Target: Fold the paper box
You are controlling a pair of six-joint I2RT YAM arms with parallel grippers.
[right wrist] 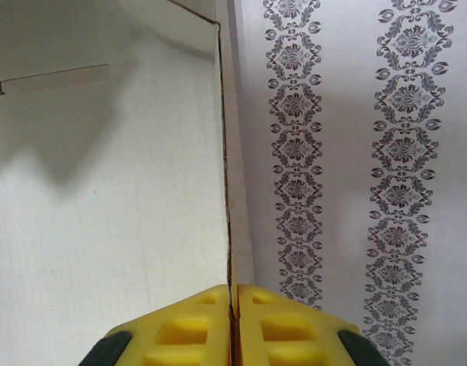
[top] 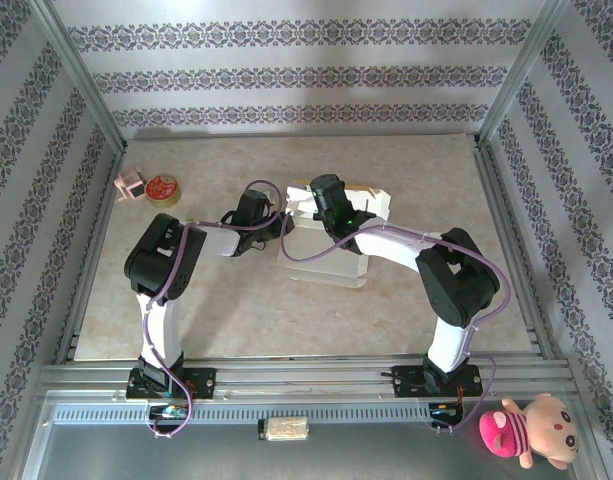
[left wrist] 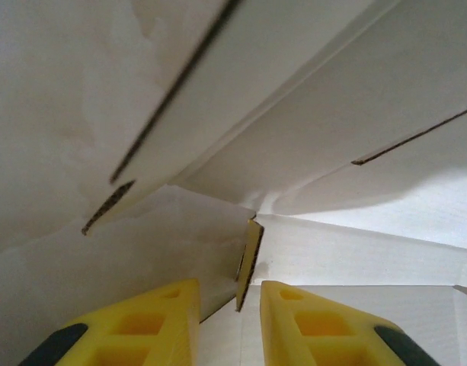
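The paper box [top: 321,255] stands half formed in the middle of the table, its white faces showing. My left gripper [left wrist: 229,286] is at its left side with the yellow fingers [left wrist: 309,320] apart. The edge of a flap [left wrist: 248,263], yellow on one face, stands in the gap just past the tips and touches neither finger. White panels of the paper box [left wrist: 332,152] rise close ahead of it. My right gripper [right wrist: 233,288] is shut on the thin upright edge of a white box wall [right wrist: 103,191], facing the patterned back wall.
A small round red tin [top: 163,190] and a pink block [top: 131,184] lie at the table's far left. Metal frame posts and patterned walls enclose the table. A pink plush toy [top: 526,428] sits off the table at the near right.
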